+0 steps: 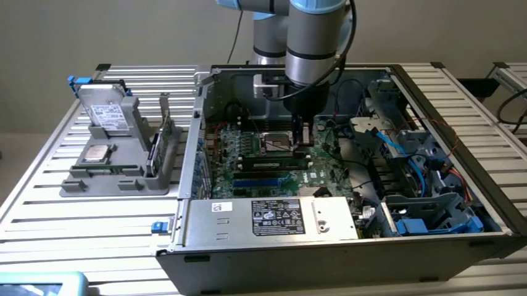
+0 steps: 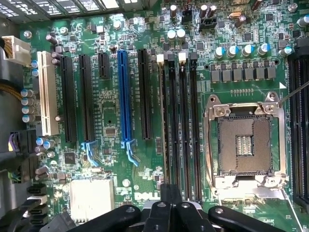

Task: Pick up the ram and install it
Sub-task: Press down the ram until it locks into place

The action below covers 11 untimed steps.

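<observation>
The ram (image 1: 276,164), a narrow stick with a white label, stands on edge in a black slot of the green motherboard (image 1: 263,145) inside the open computer case. In the wrist view it is a thin edge-on strip (image 2: 164,125) in the first of the long memory slots beside the CPU socket (image 2: 244,142). My gripper (image 1: 303,140) hangs just above the motherboard, over the ram's end toward the exterior view's right. Its black fingers (image 2: 170,203) are shut together with nothing visible between them. Whether they touch the ram I cannot tell.
The case walls (image 1: 202,123), the power supply (image 1: 276,216), and cables and drive cages (image 1: 411,172) at the exterior view's right surround the board. On the slatted table at the exterior view's left, a grey holder (image 1: 111,179) carries a hard drive (image 1: 107,114) and a square chip (image 1: 97,153).
</observation>
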Each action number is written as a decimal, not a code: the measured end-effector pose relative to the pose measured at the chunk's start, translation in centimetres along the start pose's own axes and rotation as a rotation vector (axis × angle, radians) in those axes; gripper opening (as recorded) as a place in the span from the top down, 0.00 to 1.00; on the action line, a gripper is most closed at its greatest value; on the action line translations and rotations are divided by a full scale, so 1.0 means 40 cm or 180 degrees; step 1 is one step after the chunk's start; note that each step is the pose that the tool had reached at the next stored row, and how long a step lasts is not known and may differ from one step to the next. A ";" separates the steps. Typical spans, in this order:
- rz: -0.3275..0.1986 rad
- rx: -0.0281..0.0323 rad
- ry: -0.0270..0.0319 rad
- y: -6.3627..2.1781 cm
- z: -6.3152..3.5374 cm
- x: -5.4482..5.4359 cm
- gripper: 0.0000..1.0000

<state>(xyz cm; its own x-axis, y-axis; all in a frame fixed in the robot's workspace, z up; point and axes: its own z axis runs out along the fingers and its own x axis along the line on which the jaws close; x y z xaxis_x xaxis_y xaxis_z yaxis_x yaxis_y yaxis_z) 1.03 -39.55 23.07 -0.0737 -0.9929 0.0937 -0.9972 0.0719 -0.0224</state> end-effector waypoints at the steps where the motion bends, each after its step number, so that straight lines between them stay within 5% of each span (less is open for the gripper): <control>1: 0.0000 0.0001 0.0002 0.001 0.001 0.000 0.89; 11: 0.0001 0.0021 0.0005 0.005 0.009 -0.002 0.89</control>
<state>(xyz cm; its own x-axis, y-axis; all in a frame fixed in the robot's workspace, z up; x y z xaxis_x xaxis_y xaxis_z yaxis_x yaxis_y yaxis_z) 0.84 -39.48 22.71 -0.0740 -0.9927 0.0952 -0.9970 0.0715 -0.0291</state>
